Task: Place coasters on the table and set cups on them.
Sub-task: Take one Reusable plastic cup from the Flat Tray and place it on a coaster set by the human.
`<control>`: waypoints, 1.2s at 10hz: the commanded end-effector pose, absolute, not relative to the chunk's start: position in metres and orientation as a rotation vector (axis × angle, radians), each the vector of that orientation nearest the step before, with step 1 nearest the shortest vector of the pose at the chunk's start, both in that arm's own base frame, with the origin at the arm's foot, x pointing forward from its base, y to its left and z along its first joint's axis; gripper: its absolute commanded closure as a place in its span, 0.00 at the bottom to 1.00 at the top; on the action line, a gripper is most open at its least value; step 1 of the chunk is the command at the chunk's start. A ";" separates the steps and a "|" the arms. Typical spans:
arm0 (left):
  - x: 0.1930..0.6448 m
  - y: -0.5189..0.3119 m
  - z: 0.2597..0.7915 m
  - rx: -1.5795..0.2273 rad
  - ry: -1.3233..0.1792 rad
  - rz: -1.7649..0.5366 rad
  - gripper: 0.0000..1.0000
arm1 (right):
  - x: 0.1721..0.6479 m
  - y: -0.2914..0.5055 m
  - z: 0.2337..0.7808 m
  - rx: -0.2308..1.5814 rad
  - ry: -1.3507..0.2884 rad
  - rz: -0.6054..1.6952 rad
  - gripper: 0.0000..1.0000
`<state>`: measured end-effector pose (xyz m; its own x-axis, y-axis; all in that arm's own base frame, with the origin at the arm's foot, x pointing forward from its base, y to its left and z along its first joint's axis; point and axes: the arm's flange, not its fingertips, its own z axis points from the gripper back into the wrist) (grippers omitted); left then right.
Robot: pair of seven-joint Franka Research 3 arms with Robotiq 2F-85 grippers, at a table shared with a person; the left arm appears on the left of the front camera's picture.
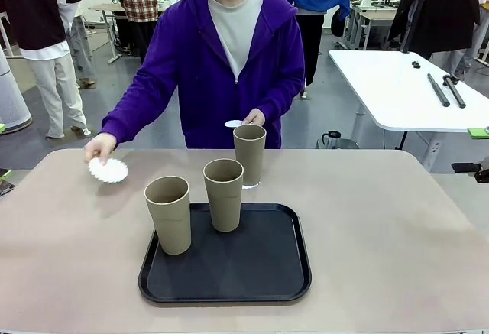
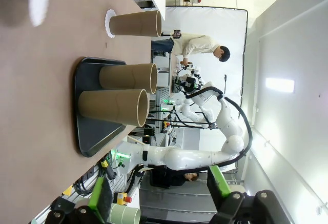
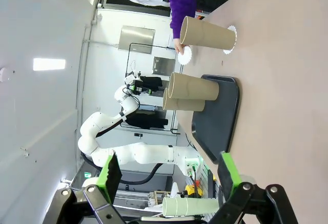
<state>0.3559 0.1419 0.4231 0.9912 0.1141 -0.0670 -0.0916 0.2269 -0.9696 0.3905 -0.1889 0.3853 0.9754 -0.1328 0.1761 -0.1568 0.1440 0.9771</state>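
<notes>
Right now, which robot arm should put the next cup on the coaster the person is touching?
Left, probably. The coaster under the person's hand lies on the robot's left side of the table, and the nearest cup stands at the tray's left end, so the left arm has the shorter reach.

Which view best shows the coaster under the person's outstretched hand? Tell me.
The front view: the coaster shows whole, scalloped edge clear, at the person's hand. The left wrist view gives a white blur at its edge; the right wrist view shows it small and foreshortened.
</notes>
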 end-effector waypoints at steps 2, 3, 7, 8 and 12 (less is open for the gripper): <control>0.355 0.141 0.426 -1.351 -0.030 0.140 0.00 | 0.392 -0.191 0.386 1.431 -0.243 0.020 0.00; 0.355 0.141 0.426 -1.351 -0.030 0.140 0.00 | 0.392 -0.191 0.386 1.431 -0.243 0.020 0.00; 0.355 0.141 0.426 -1.351 -0.030 0.140 0.00 | 0.392 -0.191 0.386 1.431 -0.243 0.020 0.00; 0.355 0.141 0.426 -1.351 -0.030 0.140 0.00 | 0.392 -0.191 0.386 1.431 -0.243 0.020 0.00; 0.355 0.141 0.426 -1.351 -0.030 0.140 0.00 | 0.392 -0.191 0.386 1.431 -0.243 0.020 0.00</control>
<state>0.3559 0.1419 0.4231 0.9912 0.1141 -0.0670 -0.0916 0.2269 -0.9696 0.3905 -0.1889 0.3853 0.9754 -0.1328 0.1761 -0.1568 0.1440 0.9771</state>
